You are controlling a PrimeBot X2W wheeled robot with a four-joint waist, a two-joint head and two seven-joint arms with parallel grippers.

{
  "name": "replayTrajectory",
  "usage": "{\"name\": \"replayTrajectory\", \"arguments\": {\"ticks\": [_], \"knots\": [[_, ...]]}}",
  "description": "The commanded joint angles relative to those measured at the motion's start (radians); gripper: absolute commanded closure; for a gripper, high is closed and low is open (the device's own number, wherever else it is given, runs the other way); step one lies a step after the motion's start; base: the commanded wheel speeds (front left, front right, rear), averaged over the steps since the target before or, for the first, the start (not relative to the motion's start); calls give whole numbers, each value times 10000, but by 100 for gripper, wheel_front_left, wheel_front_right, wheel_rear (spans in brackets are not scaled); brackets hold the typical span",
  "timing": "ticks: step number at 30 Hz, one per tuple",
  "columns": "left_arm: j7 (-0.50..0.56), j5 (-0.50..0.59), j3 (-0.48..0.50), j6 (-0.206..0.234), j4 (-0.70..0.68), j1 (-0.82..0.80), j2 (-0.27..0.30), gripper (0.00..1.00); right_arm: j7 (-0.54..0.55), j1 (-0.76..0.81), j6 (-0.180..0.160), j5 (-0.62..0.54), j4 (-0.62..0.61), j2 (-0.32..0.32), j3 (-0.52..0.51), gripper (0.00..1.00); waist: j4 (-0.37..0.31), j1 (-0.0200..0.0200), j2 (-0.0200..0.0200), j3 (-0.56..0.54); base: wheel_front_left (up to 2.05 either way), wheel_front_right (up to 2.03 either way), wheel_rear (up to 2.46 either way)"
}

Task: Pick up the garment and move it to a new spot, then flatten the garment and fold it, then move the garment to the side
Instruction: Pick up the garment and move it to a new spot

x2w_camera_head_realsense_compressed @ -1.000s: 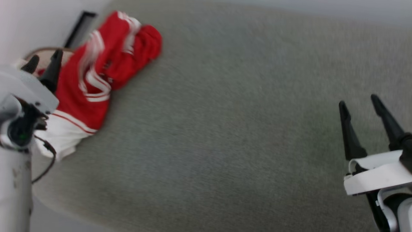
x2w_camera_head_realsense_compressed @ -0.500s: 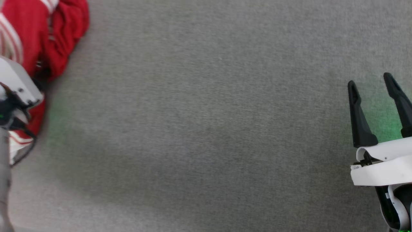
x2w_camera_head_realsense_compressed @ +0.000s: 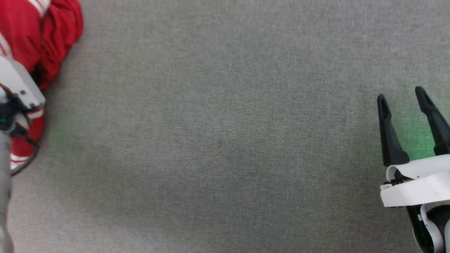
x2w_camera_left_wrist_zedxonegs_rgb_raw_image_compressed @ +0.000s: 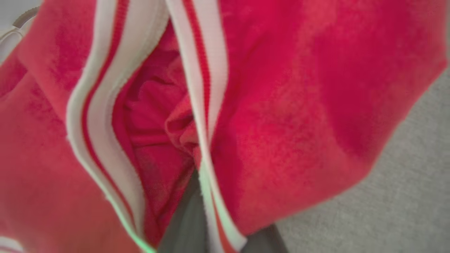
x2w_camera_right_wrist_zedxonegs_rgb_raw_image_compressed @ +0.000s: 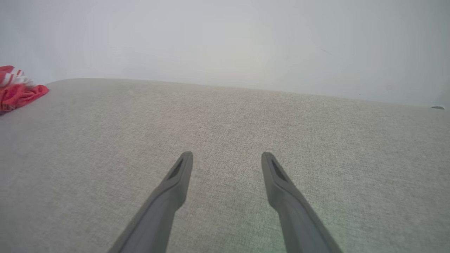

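1. Far L of head view: the garment [x2w_camera_head_realsense_compressed: 52,31] lies bunched at the L edge of the grey cloth-covered counter [x2w_camera_head_realsense_compressed: 225,140]. It's red w/ white stripes. The frame edge cuts part of it off, and my white L wrist housing [x2w_camera_head_realsense_compressed: 15,84] hides another part.
2. A thin black cable [x2w_camera_head_realsense_compressed: 26,165] loops off that wrist, in front of the red cloth.
3. L wrist view: my left hand [x2w_camera_left_wrist_zedxonegs_rgb_raw_image_compressed: 221,232] is narrow, pinching the garment. The white-and-red striped trim [x2w_camera_left_wrist_zedxonegs_rgb_raw_image_compressed: 207,105] runs down btw my two dark fingers [x2w_camera_left_wrist_zedxonegs_rgb_raw_image_compressed: 182,225]. Red cloth drapes over them, so the tips are hidden.
4. Same view: a 2nd striped band curves down the L side w/ crumpled red folds btw the two bands. Grey counter shows at lower R.
5. Middle of head view: plain grey counter, w/ a faint green glow [x2w_camera_head_realsense_compressed: 59,130] beside my L wrist.
6. R edge of head view: my right hand [x2w_camera_head_realsense_compressed: 400,94] is spread wide, fingers pointing up the view. Only counter shows btw them, tinted green there too.
7. R wrist view: both fingers reach out over the counter; they don't touch it. The garment is a small red heap at far L, well apart from this hand. A pale wall [x2w_camera_right_wrist_zedxonegs_rgb_raw_image_compressed: 225,42] sits behind the counter.
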Motion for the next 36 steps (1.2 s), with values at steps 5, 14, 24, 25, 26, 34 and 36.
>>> {"name": "replayTrajectory", "arguments": {"ticks": [5,14,24,25,26,34,36], "knots": [[-383,-153,-633,-15,-229,150,438,100,-297,243,1,262,468,179,115,0,342,-1,0,-1297,0,0,0],[-680,-307,-1567,-16,-1271,-383,1421,100,-740,568,1,484,1179,501,109,0,497,-1,0,-2649,0,0,0],[-572,-418,-2554,-17,-3205,-955,2238,100,-1312,895,1,725,1907,807,2,0,479,-1,0,-3975,0,0,0],[-422,-472,-2620,-17,-3450,-925,2287,100,-1354,927,1,752,1956,828,-27,0,445,-1,0,-4095,0,0,0],[-258,-536,-2651,-17,-3730,-891,2346,100,-1419,971,1,782,2003,845,-80,0,411,-1,0,-4194,0,0,0],[1106,-1014,-2610,571,-6292,-194,2604,100,-1617,1014,1,655,2533,921,-381,0,-293,-1,0,-4881,0,0,0],[1438,-1180,-2574,873,-7066,116,2662,100,-1660,1036,1,578,2647,925,-541,0,-535,-1,0,-4999,0,0,0]]}}
